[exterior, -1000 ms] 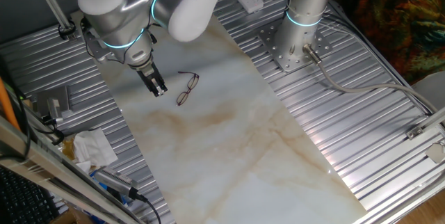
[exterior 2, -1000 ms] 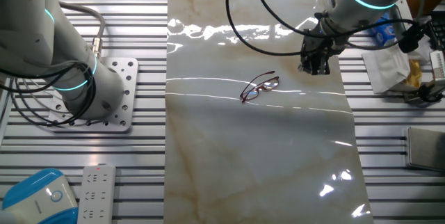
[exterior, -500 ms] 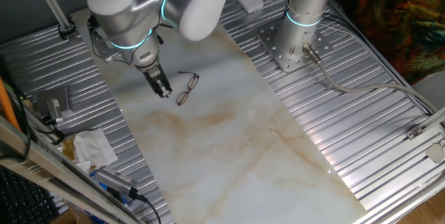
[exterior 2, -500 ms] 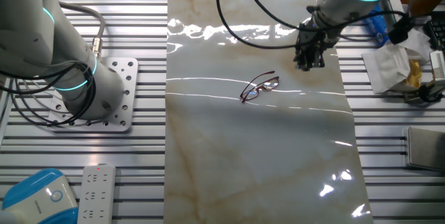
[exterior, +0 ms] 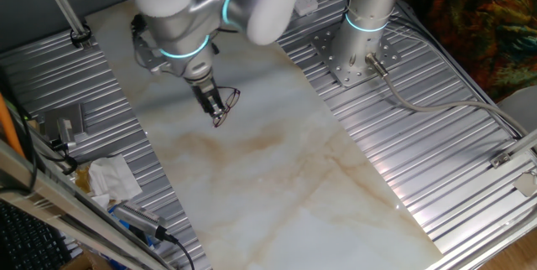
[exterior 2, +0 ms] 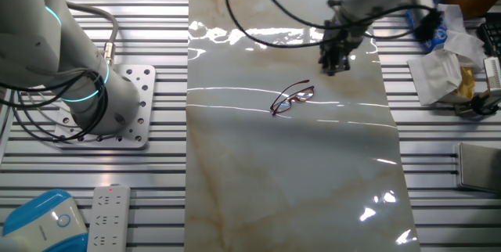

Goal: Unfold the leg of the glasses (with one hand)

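The glasses (exterior 2: 292,98) are thin, dark reddish-brown wire spectacles lying on the marble-patterned table top (exterior 2: 297,174). In one fixed view they show (exterior: 226,107) just right of the gripper tip. My black gripper (exterior 2: 333,66) hangs from the silver arm with the cyan ring, slightly behind and to the right of the glasses in the other fixed view. In one fixed view the gripper (exterior: 215,107) overlaps the glasses' left edge. It does not touch them.
The same silver arm (exterior 2: 78,72) stands on a bolted base plate (exterior: 352,60). Crumpled white paper (exterior: 113,178) and small clutter lie on the ribbed metal surface beside the marble top. A white power strip (exterior 2: 106,213) and a blue-white device (exterior 2: 43,221) lie at one corner.
The gripper has moved steadily across the table toward the glasses and is now still above the table, short of them. The glasses have not moved.
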